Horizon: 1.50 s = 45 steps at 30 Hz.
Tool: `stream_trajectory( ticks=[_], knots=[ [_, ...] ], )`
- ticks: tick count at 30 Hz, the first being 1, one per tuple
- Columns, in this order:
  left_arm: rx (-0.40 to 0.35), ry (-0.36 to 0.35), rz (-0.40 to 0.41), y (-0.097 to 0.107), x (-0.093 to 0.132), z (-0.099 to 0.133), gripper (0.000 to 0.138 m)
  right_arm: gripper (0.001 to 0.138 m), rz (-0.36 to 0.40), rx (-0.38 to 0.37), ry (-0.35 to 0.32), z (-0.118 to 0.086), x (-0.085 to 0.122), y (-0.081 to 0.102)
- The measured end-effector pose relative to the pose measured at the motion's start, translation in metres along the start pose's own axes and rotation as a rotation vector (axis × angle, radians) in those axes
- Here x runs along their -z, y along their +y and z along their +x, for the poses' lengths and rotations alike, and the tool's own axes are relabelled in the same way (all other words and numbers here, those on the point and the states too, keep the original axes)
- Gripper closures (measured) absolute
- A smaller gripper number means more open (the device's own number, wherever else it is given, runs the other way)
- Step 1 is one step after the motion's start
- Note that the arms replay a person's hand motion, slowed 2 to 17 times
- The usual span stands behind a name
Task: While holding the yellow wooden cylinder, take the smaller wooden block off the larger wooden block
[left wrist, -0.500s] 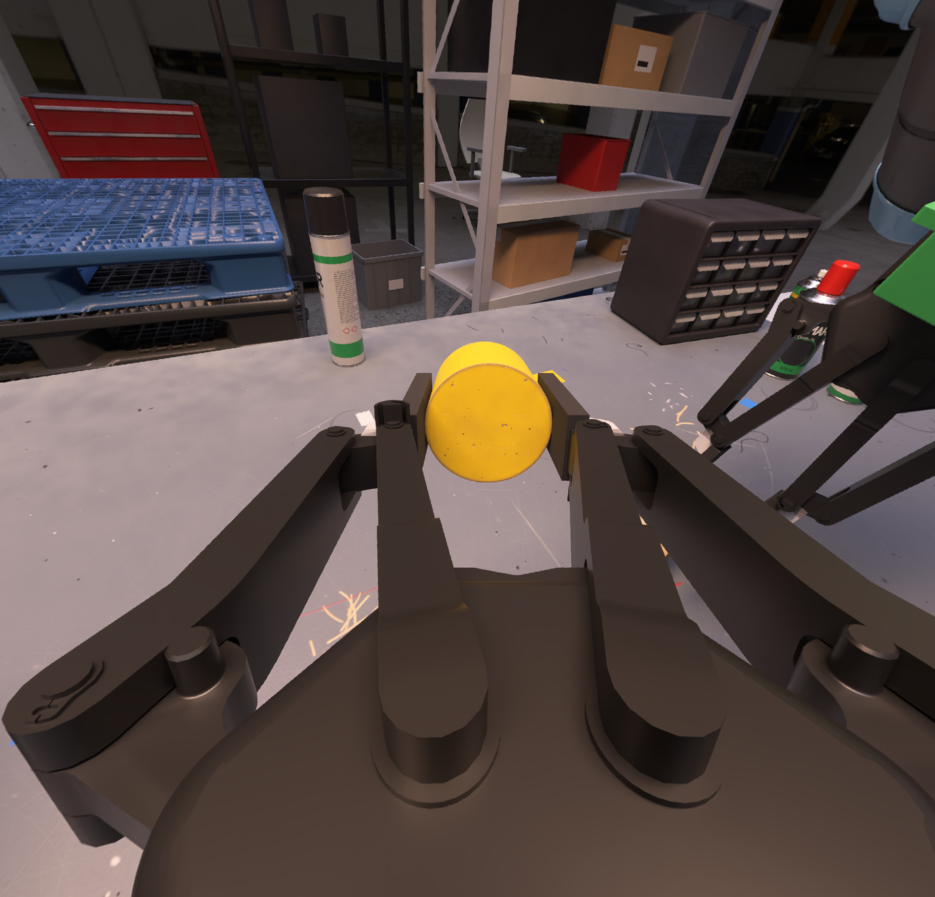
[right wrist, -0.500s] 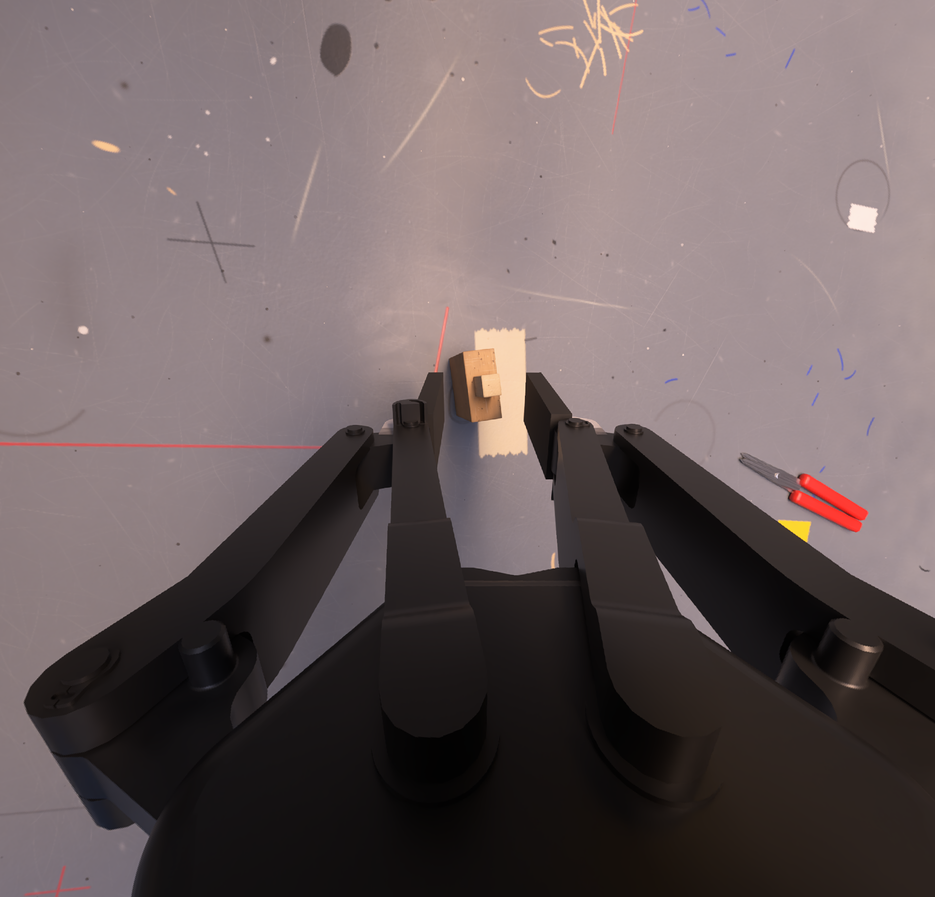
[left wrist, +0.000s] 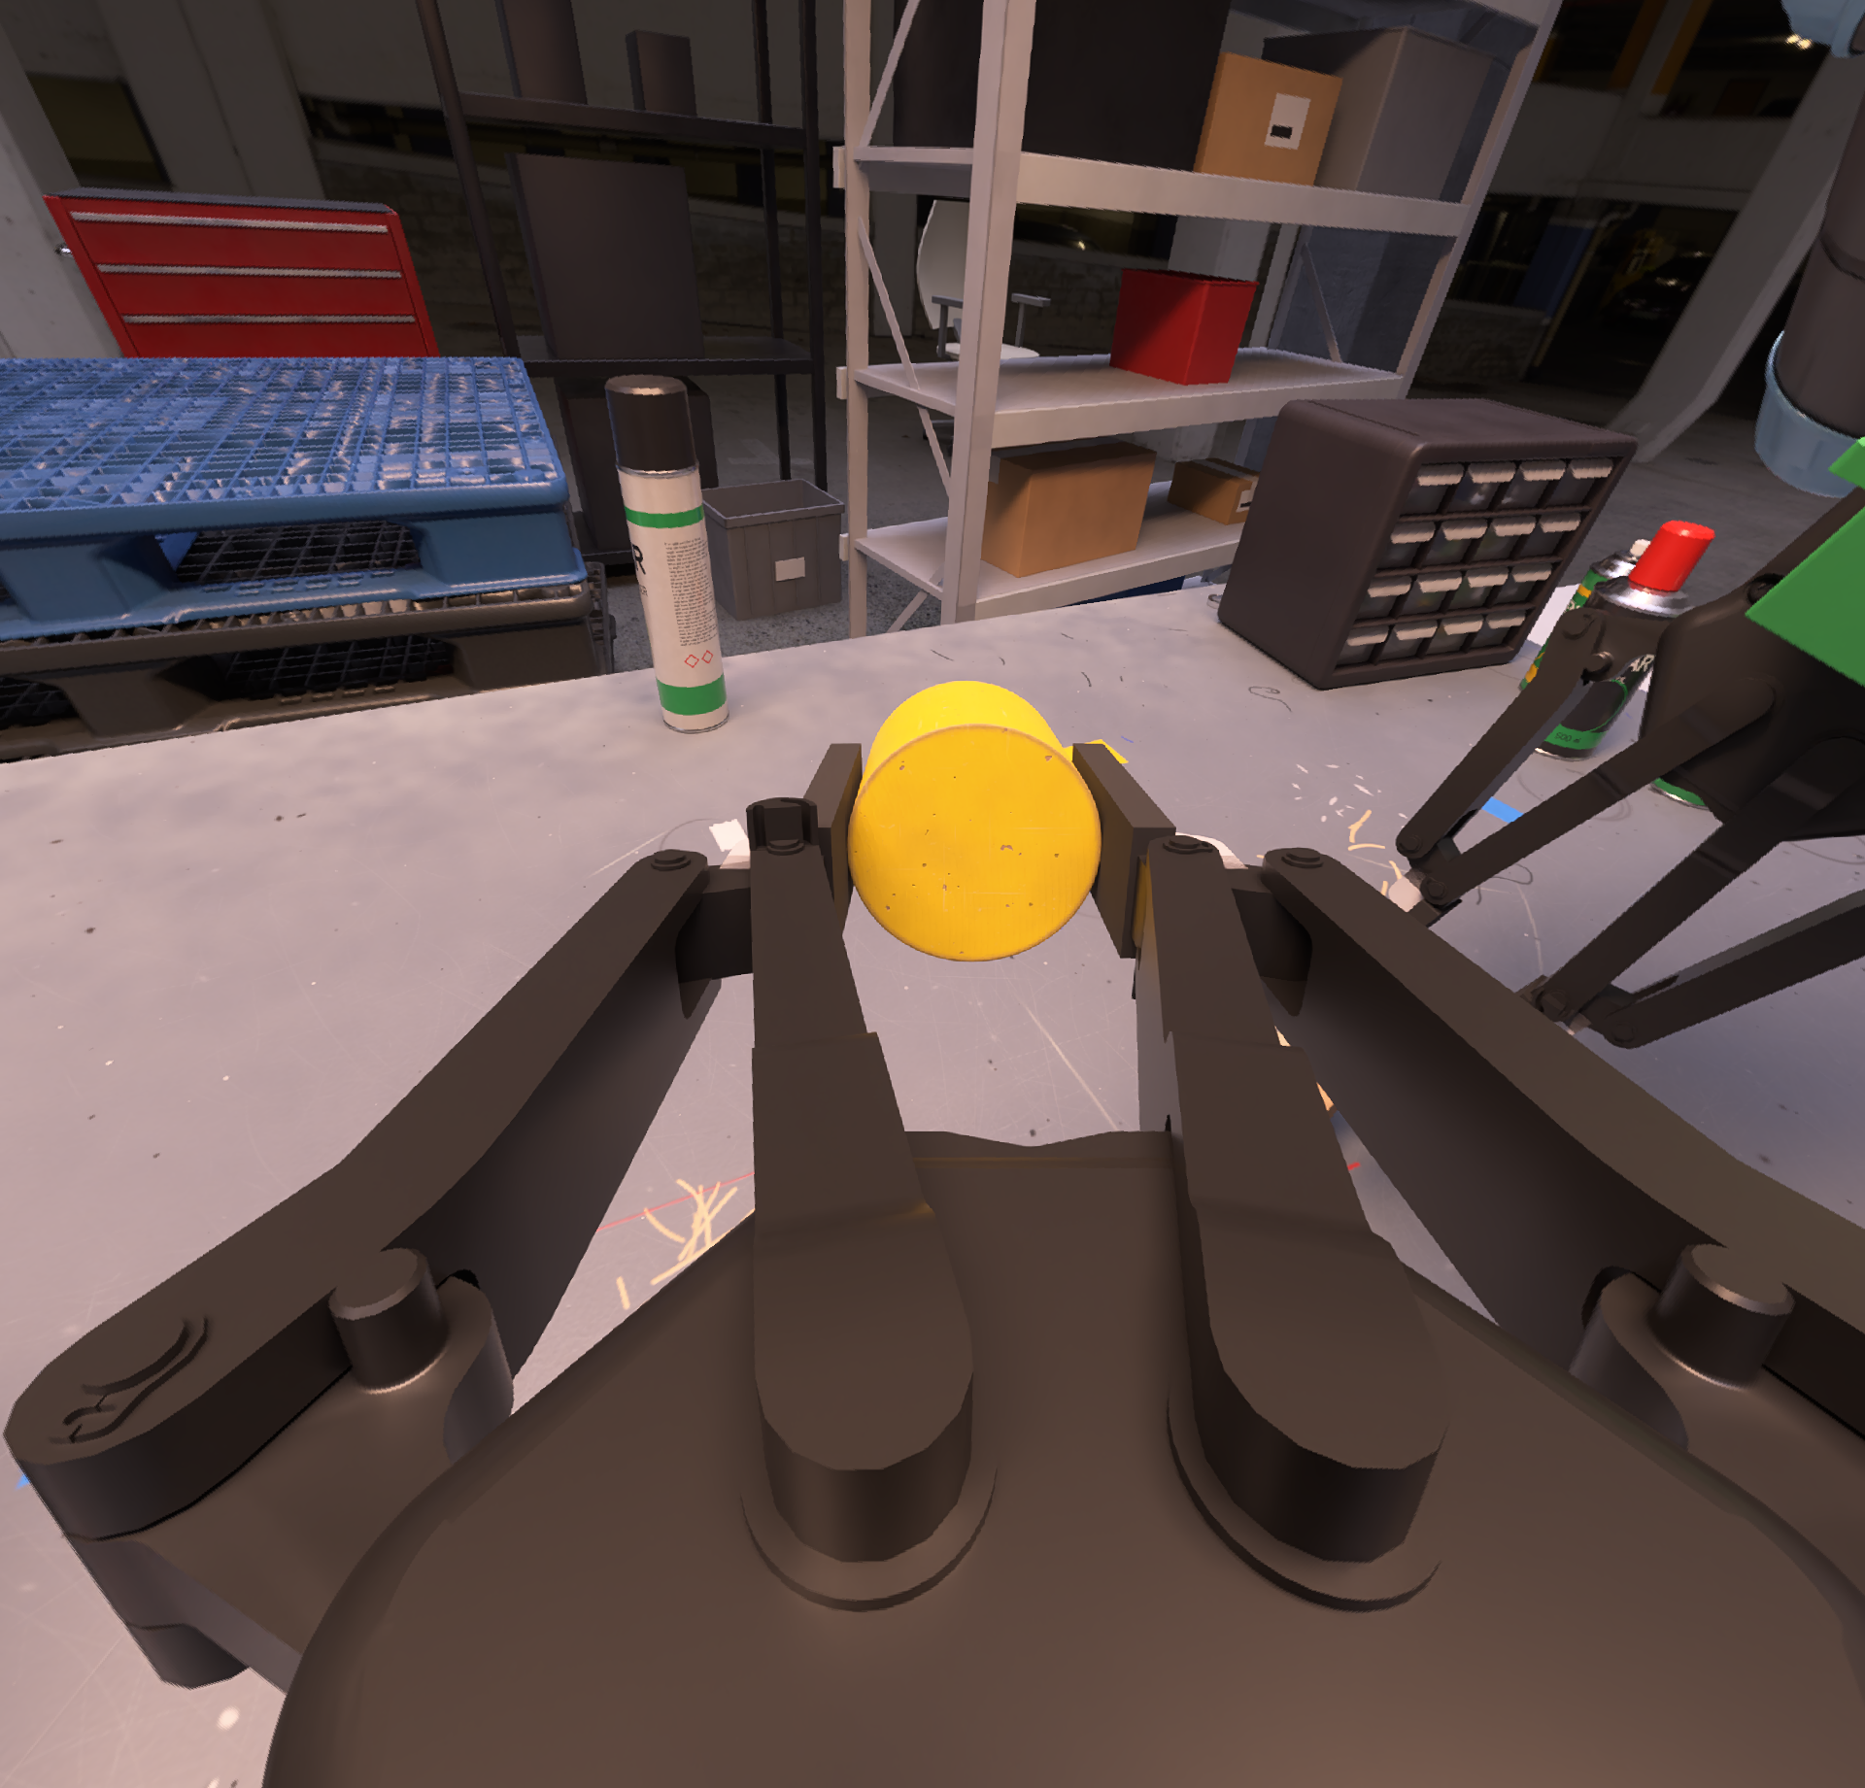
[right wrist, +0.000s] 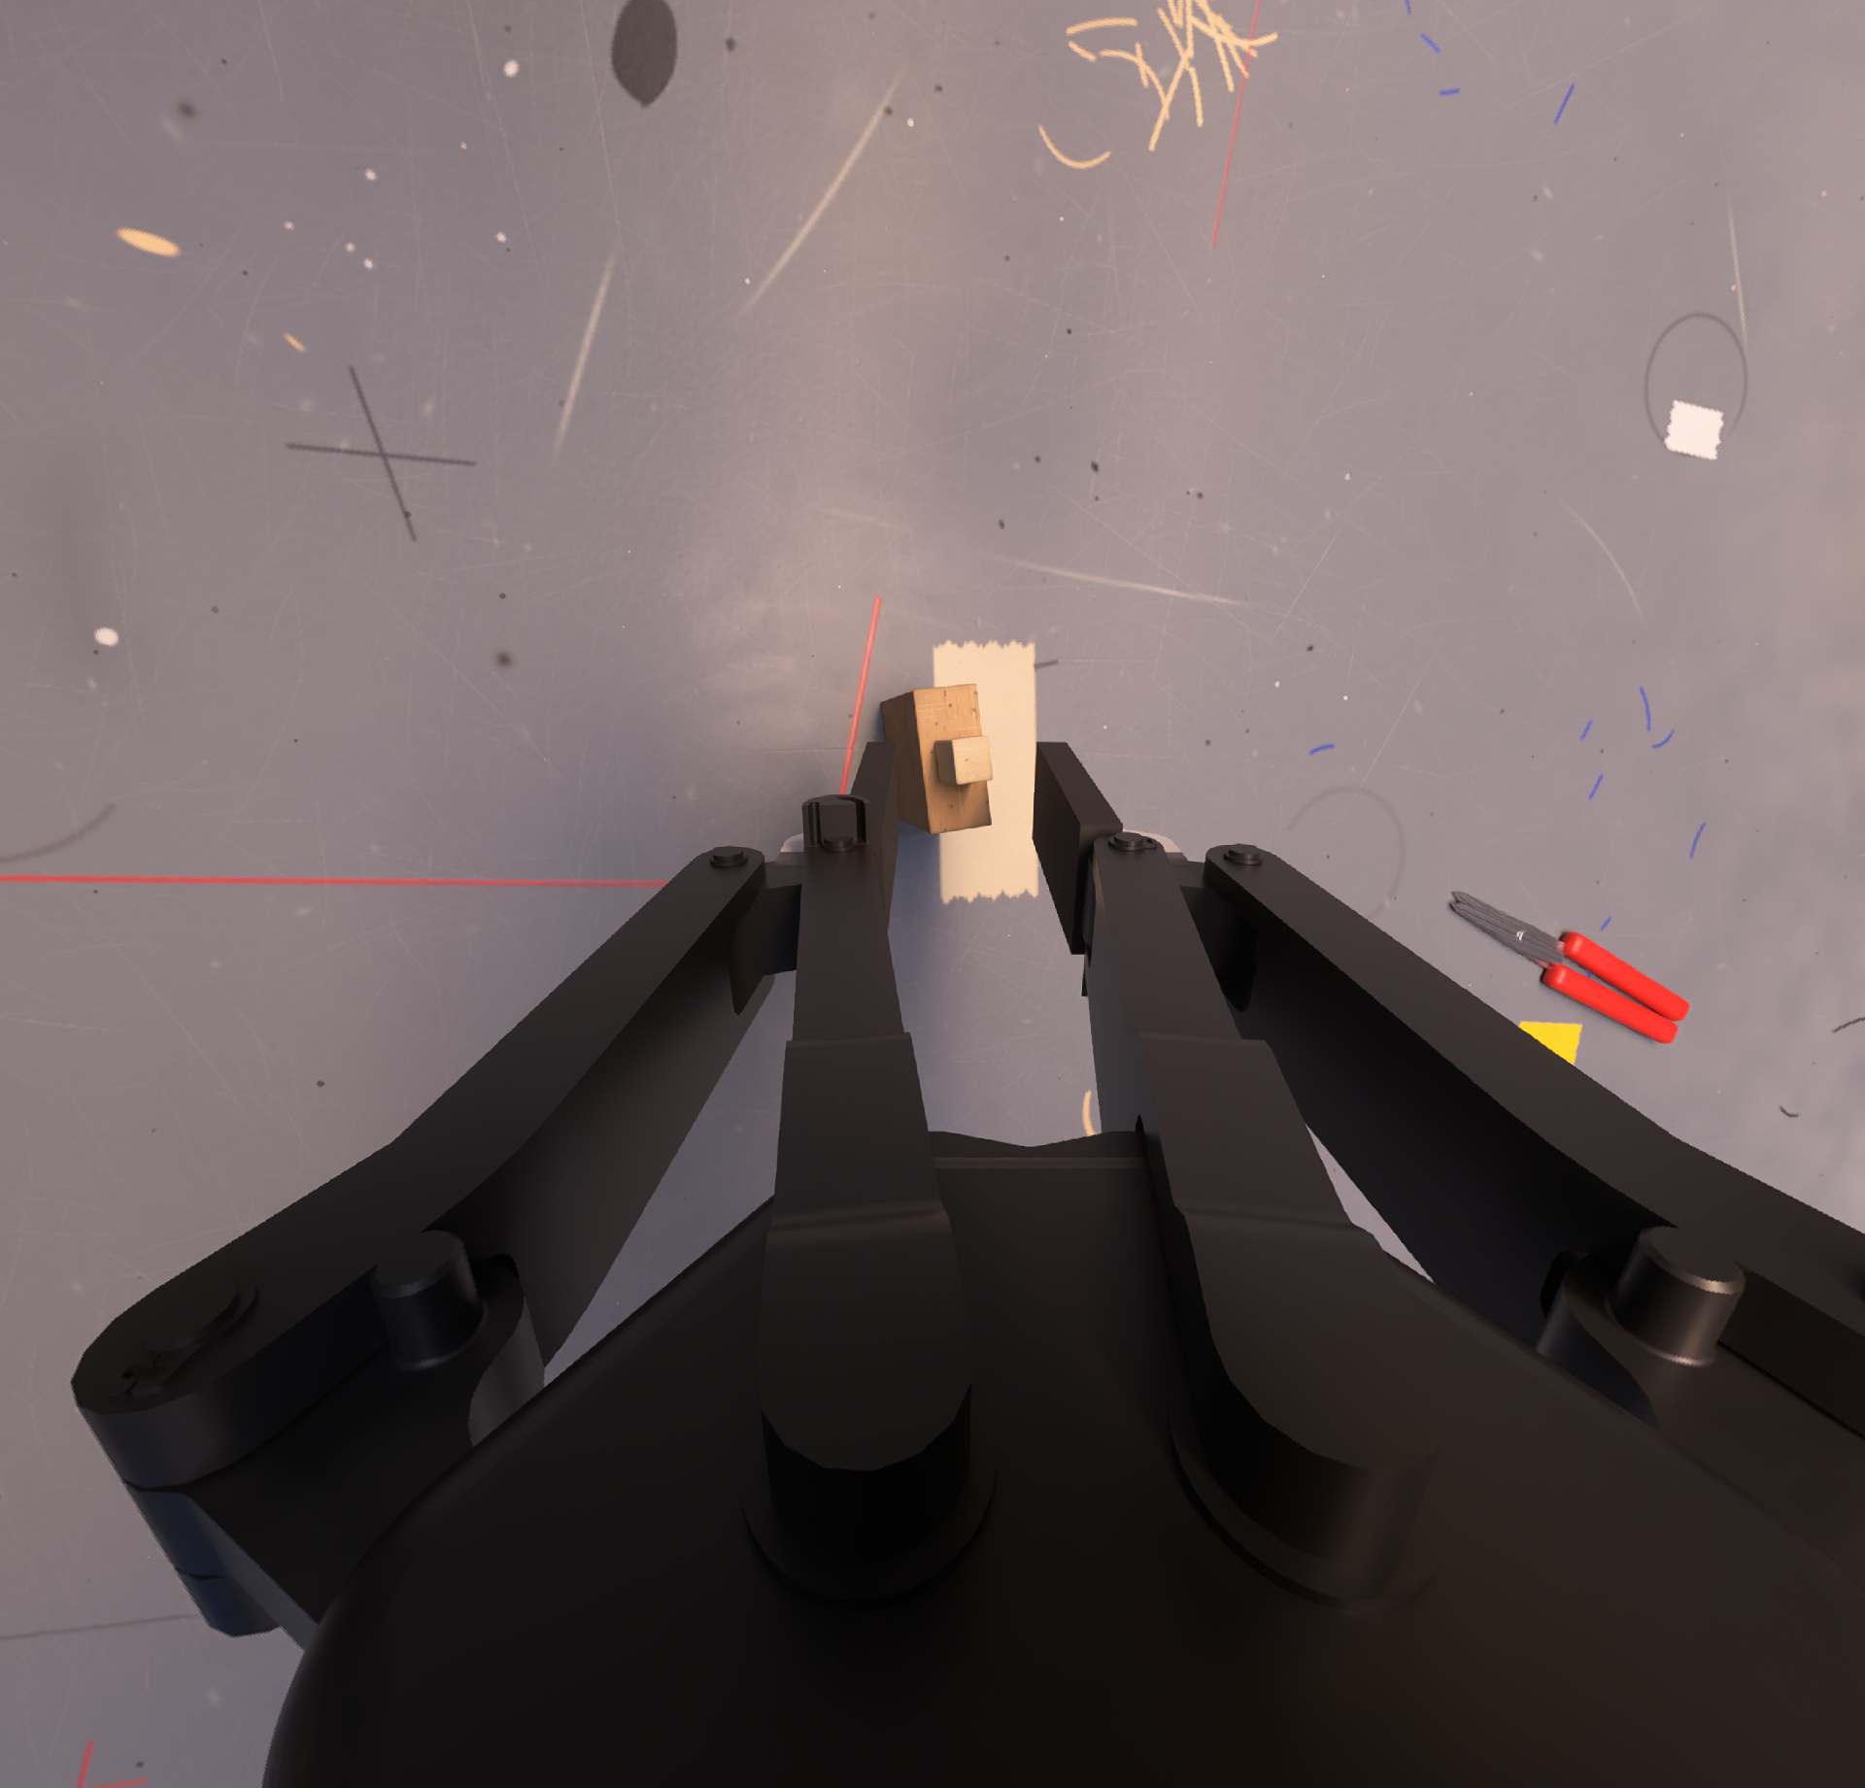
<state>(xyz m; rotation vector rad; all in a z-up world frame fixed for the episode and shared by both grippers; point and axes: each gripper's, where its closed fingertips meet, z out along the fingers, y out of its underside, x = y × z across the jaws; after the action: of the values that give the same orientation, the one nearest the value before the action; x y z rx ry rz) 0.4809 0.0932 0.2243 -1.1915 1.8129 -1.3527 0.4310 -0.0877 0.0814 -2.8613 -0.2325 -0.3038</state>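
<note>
My left gripper (left wrist: 974,811) is shut on the yellow wooden cylinder (left wrist: 974,831) and holds it above the grey table, its flat end facing the camera. In the right wrist view, the larger wooden block (right wrist: 934,756) stands on the table partly over a strip of pale tape (right wrist: 994,781). The smaller wooden block (right wrist: 966,761) sits on top of it. My right gripper (right wrist: 964,781) is open, pointing straight down above the blocks, with the blocks seen between its fingertips. The right gripper also shows at the right edge of the left wrist view (left wrist: 1433,862).
Red-handled pliers (right wrist: 1584,963) lie to the right of the blocks. On the table's far side stand a white spray can (left wrist: 671,559), a dark drawer cabinet (left wrist: 1413,539) and a red-capped can (left wrist: 1635,609). Shelving (left wrist: 1110,276) and blue pallets (left wrist: 262,468) are behind.
The blocks look about the same size between the right gripper's fingers, so it has stayed at about the same height. The left gripper with the cylinder has not moved.
</note>
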Motion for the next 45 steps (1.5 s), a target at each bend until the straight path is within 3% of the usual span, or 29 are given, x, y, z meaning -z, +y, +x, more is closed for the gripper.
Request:
stream_trajectory(
  ticks=[26, 45],
  knots=[
    [0.0, 0.0, 0.001, 0.0, 0.0001, 0.0, 0.083, 0.111, 0.032, 0.005, 0.027, 0.0033, -0.0015, -0.0065],
    [0.0, 0.001, 0.002, -0.0001, 0.0001, 0.0, 0.083, 0.113, 0.001, 0.045, 0.043, 0.0035, -0.0044, -0.0099]
  ],
)
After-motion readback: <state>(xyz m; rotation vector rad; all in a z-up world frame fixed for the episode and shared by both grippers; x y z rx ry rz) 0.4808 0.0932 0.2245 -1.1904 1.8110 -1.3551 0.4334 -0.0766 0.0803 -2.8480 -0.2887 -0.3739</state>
